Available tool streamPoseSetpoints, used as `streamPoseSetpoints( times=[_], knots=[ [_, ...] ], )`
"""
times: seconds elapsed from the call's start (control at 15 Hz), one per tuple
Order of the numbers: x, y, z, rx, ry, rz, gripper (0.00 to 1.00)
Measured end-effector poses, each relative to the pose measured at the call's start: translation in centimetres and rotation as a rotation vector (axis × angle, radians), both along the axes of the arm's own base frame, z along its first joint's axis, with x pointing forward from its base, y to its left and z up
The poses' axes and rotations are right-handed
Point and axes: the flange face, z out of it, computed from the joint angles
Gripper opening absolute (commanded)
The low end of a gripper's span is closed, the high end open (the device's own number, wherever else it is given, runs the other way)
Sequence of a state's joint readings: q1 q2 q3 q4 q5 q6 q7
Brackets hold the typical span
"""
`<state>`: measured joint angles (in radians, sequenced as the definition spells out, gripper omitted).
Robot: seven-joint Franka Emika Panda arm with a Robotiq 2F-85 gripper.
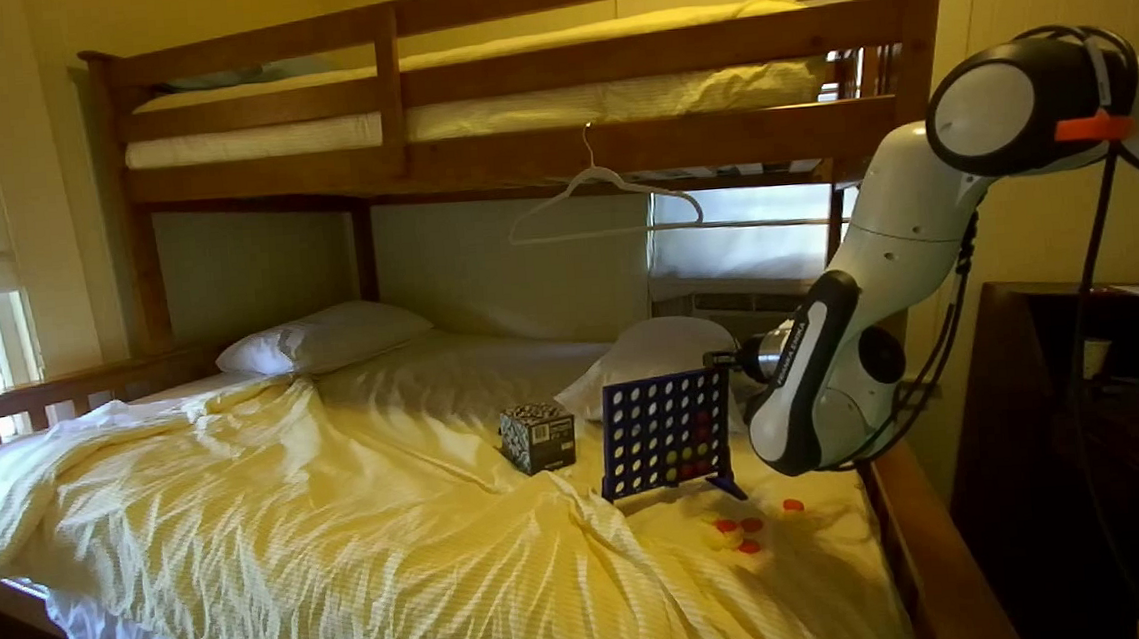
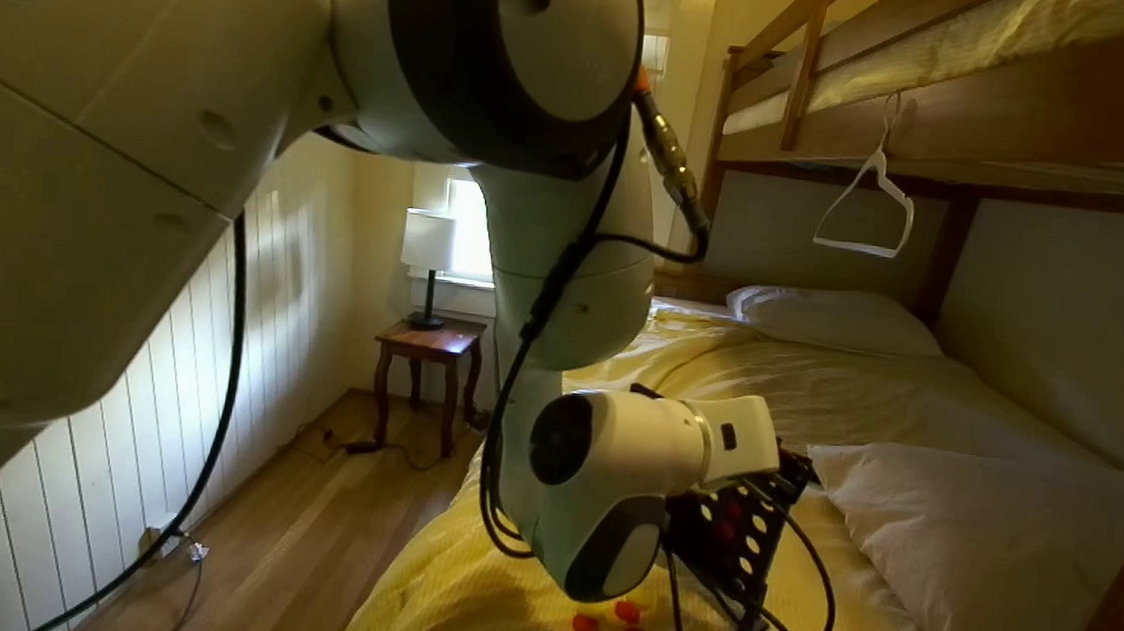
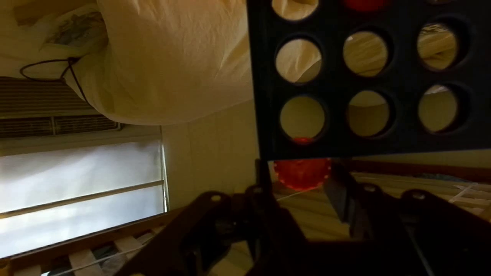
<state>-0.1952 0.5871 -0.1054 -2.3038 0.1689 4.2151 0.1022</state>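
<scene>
A dark blue upright game grid (image 1: pixel 665 433) with round holes stands on the bed; it also shows in an exterior view (image 2: pixel 736 585) and the wrist view (image 3: pixel 333 88). It holds some red and yellow discs toward one side. My gripper (image 3: pixel 299 172) is at the grid's top corner, at the end column. Its fingers are opening, now just over the width of a red disc (image 3: pixel 302 173) between them, with a thin gap at the left finger. The disc is about half inside the top slot; its lower edge shows in the top hole. The gripper (image 1: pixel 723 361) is partly hidden in both exterior views.
Loose red discs (image 1: pixel 750 525) and yellow discs (image 1: pixel 725 541) lie on the bedspread before the grid. A patterned box (image 1: pixel 538 439) stands beside it. A pillow (image 1: pixel 672 347) lies behind. A hanger (image 1: pixel 602 212) hangs from the upper bunk rail (image 1: pixel 737 132). A wooden bed rail (image 1: pixel 932 555) runs below the arm.
</scene>
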Motion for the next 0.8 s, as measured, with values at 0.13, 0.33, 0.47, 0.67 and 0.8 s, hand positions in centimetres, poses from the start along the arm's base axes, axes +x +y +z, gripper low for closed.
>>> streamPoseSetpoints(
  times=[0.13, 0.33, 0.47, 0.67, 0.8],
  knots=[
    [-0.2, 0.2, -0.2, 0.002, 0.006, 0.001, 0.88],
    [-0.2, 0.3, 0.1, 0.002, 0.001, 0.004, 1.0],
    [-0.1, 0.3, 0.5, 0.006, -0.008, 0.001, 1.0],
    [0.1, 0.1, 2.1, 0.012, -0.047, -0.006, 1.0],
    [0.2, 0.1, 3.5, 0.011, -0.072, -0.009, 1.0]
  ],
)
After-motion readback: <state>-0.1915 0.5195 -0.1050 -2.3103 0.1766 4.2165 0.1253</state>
